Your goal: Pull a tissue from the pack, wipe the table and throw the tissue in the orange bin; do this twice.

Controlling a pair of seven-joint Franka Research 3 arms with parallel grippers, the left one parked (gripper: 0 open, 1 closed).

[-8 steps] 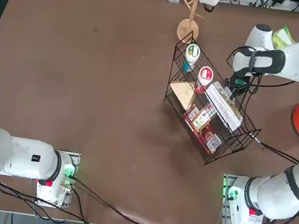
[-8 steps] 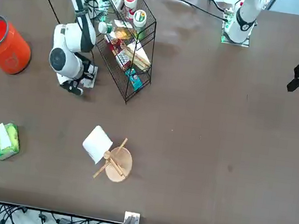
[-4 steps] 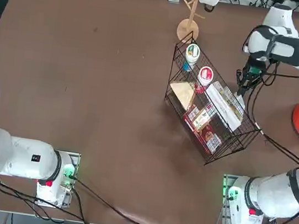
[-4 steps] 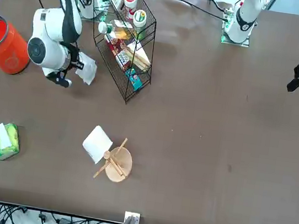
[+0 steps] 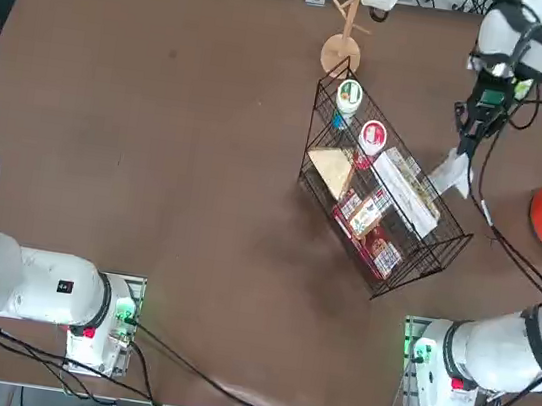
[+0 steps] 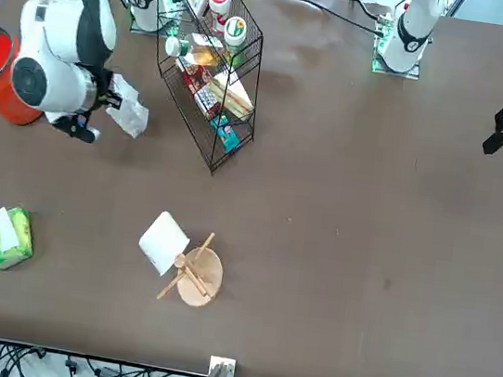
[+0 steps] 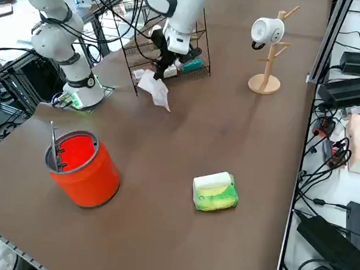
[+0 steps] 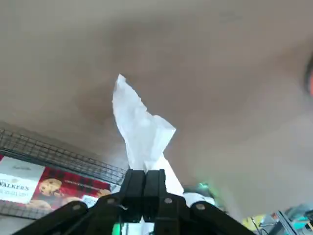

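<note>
Above the dark-brown counter (image 7: 228, 131), the right hand (image 7: 158, 70) is clenched on a white tissue (image 7: 155, 89) beside the wire basket (image 5: 383, 214), near the orange bin (image 7: 83, 163).

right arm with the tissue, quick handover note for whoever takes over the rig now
Right gripper: shut on a crumpled white tissue, held above the dark-brown table beside the black wire basket.
Orange round plastic bin: upright, off to the gripper's side.
Lime-green and yellow tissue pack: on the table, apart from the bin.
Left: drop the tissue in the bin. Which round this is can't be told.
</note>
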